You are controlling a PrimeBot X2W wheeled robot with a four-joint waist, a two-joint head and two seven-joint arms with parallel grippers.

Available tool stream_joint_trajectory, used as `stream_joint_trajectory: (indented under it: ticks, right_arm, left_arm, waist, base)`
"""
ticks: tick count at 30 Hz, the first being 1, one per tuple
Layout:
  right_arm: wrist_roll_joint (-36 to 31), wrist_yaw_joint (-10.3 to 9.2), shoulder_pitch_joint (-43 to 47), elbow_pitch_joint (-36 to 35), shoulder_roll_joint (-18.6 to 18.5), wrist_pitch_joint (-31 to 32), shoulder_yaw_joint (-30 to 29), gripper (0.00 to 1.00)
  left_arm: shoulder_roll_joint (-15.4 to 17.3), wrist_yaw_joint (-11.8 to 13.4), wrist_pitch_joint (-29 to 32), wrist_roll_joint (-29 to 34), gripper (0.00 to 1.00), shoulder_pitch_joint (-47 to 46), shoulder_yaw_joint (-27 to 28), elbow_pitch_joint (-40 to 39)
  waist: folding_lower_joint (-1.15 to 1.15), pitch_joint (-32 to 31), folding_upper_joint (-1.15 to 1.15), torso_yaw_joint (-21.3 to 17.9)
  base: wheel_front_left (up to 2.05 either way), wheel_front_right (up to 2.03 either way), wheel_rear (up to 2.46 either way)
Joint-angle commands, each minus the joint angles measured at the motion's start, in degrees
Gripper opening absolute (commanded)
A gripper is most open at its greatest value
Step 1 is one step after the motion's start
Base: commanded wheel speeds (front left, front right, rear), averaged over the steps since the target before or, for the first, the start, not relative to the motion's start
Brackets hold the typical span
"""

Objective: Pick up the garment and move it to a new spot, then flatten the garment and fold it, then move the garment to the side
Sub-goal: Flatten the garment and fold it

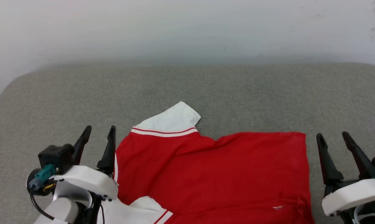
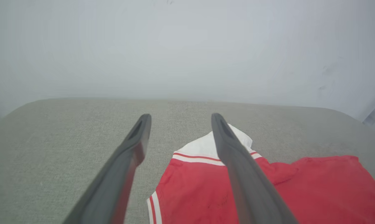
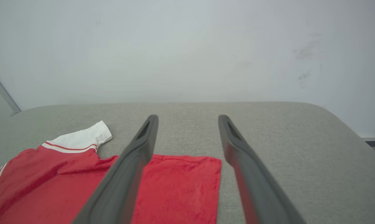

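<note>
Garment placement looked finished: the red jersey T-shirt (image 1: 212,174) lay spread on the grey cushioned surface (image 1: 206,87). It filled the head view from the centre down to 6 o'clock, with its near part cut off by the bottom edge. Its straight red edge ran along the 3 o'clock side. One white sleeve (image 1: 172,119) with red-and-white trim stuck out toward 12 o'clock, and a second white sleeve (image 1: 144,205) showed at about 7 o'clock. A soft crease crossed the red body just below the far sleeve.

The left gripper (image 1: 100,128) sat at 8 o'clock, just beside the shirt's left edge, its two dark fingers apart and holding nothing. Its inner finger was clear of the cloth. The right gripper (image 1: 331,134) sat at 4 o'clock, just off the straight edge, likewise spread and empty.

Judging by this, the flattening step was in hand and the fold was not yet begun. The next move probably called for smoothing out the crease. After that, both grippers would need to pinch the thin fabric low at matching points on an edge, so the fold came over evenly without dragging the body askew.
</note>
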Motion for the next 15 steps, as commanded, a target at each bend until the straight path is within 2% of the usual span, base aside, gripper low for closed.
stream_joint_trajectory:
  ticks: [1,9,15]
  right_arm:
    - [-0.27,-0.05,-1.26,-0.79,0.33,0.24,-0.25,1.0]
    - [-0.67,-0.05,-6.6,-2.23,1.23,-0.37,-0.43,1.0]
    - [-0.32,-0.05,-9.2,-1.18,1.77,-0.95,-0.02,1.0]
  left_arm:
    - [-0.22,-0.32,-0.64,0.52,1.0,-1.84,0.25,0.41]
    - [0.14,-4.87,1.64,0.98,1.0,-14.32,-0.25,3.91]
    - [0.49,-10.37,9.38,-0.78,1.0,-24.97,-2.38,8.65]
  waist:
    - [0.0,3.1,0.0,-1.22]
    - [0.0,12.18,0.0,-4.66]
    - [0.0,15.54,0.0,-7.35]
  base:
    - [0.0,0.0,0.0]
    - [0.0,0.0,0.0]
    - [0.0,0.0,0.0]
